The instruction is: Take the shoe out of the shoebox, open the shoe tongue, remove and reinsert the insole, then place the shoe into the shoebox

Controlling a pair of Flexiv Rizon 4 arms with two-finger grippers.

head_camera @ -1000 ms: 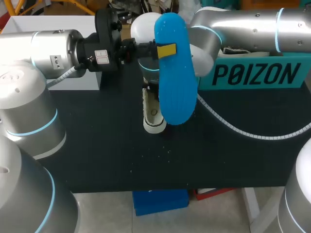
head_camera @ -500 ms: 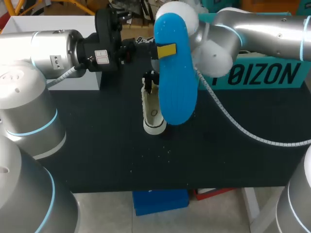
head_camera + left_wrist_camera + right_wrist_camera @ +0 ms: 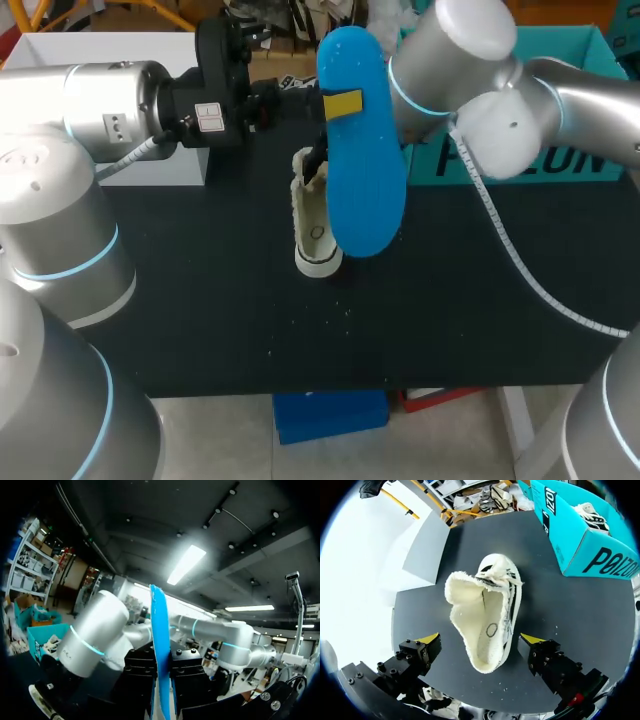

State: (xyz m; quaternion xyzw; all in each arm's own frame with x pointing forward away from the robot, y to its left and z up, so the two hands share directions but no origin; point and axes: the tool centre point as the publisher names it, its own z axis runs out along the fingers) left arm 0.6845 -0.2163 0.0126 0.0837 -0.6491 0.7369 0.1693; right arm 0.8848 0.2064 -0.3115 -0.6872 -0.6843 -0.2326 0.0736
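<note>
**Left arm.** The left gripper [image 3: 340, 104] is pinching the blue insole [image 3: 362, 160] near one end. In the left wrist view the insole [image 3: 159, 650] is running edge-on between the two fingers [image 3: 136, 680], and both are pressing on it from opposite sides. The insole is hanging lengthwise in the air, raised off the tabletop [image 3: 200, 300]; in the head view it is overlapping one side of the shoe [image 3: 312, 228].

**Right arm.** The right gripper [image 3: 480, 640] is hovering directly over the shoe [image 3: 487, 612], pointing down at it. Its fingers [image 3: 427, 641] are spread wide – one yellow tip on each side of the shoe, neither touching it – and are gripping nothing.

**Shoe.** The white shoe is sitting sole-down on the black tabletop [image 3: 580, 610], outside the shoebox [image 3: 585, 542]. Its opening is facing up and is gaping wide, and the laces are lying at the end toward the far edge.

**Shoebox.** The teal shoebox is standing open at the far right of the tabletop, apart from the shoe. A second shoe [image 3: 592, 512] is lying inside it.

**Other items.** A white box [image 3: 95, 60] is standing at the far left of the tabletop, behind the left arm [image 3: 100, 100].
</note>
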